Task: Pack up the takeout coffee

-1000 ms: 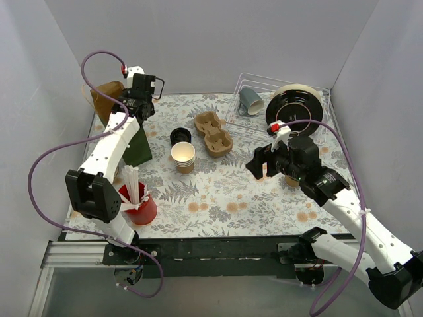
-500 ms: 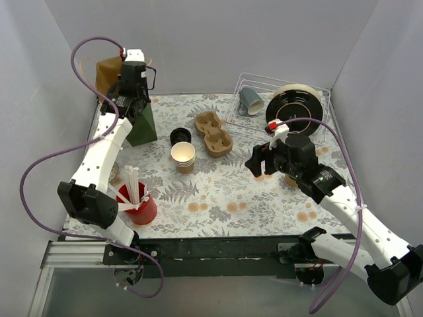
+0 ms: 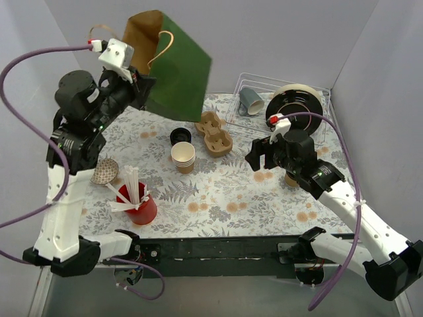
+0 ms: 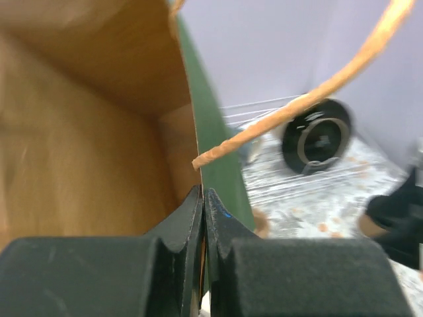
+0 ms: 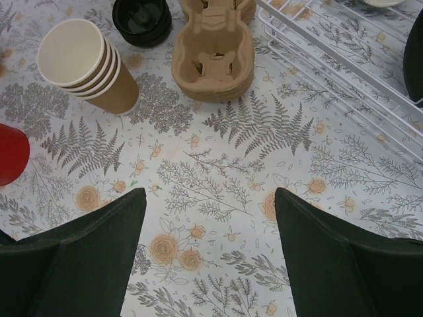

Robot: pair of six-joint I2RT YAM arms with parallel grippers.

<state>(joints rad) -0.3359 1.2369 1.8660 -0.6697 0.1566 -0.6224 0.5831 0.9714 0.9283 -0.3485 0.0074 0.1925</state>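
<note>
A nested stack of tan kraft cups (image 3: 183, 157), white inside and without lids, stands mid-table; it also shows in the right wrist view (image 5: 89, 66). A stack of black lids (image 3: 180, 136) (image 5: 141, 20) sits just behind it. My left gripper (image 3: 139, 92) (image 4: 203, 198) is shut on the rim of a green paper bag (image 3: 178, 76), brown inside (image 4: 86, 132), and holds it high above the back left of the table, tilted. My right gripper (image 3: 259, 158) (image 5: 208, 191) is open and empty above bare mat, right of the cups.
Stacked pulp cup carriers (image 3: 213, 133) (image 5: 215, 46) lie behind the cups. A wire rack (image 3: 310, 135) at the back right holds a grey-blue mug (image 3: 250, 99) and a black plate (image 3: 295, 105). A red cup of white sticks (image 3: 139, 206) stands front left, next to a round patterned disc (image 3: 104, 172).
My left arm has lifted the green bag from the back left corner to high above the table, swinging it right. My right gripper has stayed nearly still and open.
</note>
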